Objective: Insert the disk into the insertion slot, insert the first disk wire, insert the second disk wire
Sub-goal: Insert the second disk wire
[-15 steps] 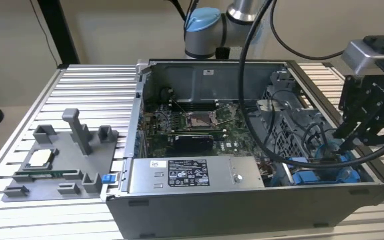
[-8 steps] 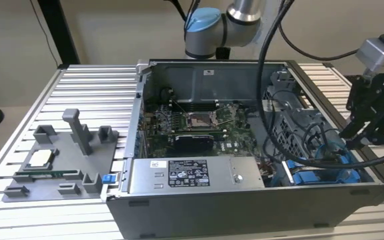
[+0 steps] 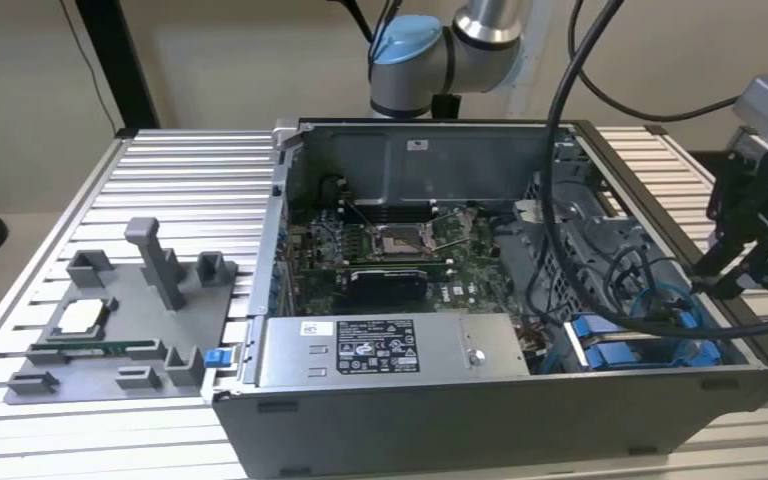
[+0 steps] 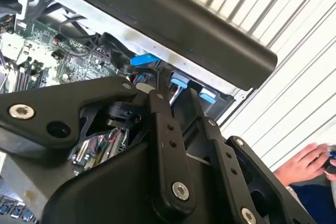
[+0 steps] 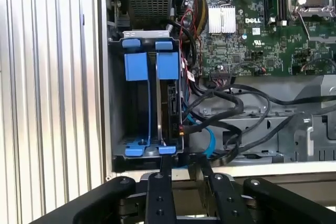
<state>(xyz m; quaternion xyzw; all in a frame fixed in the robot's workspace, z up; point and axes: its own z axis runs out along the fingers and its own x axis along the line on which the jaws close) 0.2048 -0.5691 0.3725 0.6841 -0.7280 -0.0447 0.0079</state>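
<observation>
hand (image 5: 184, 161) hovered by the insertion slot (image 5: 135, 67)
its fingers (image 5: 160, 190) stood apart, holding nothing, at the open computer case (image 3: 491, 400) edge.

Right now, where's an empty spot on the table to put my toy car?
The ribbed table is bare behind the grey parts tray, on the exterior view's left of the computer case, and in the strip in front of that tray. Crowded: inside the case, black cables bunch beside the insertion slot.
</observation>
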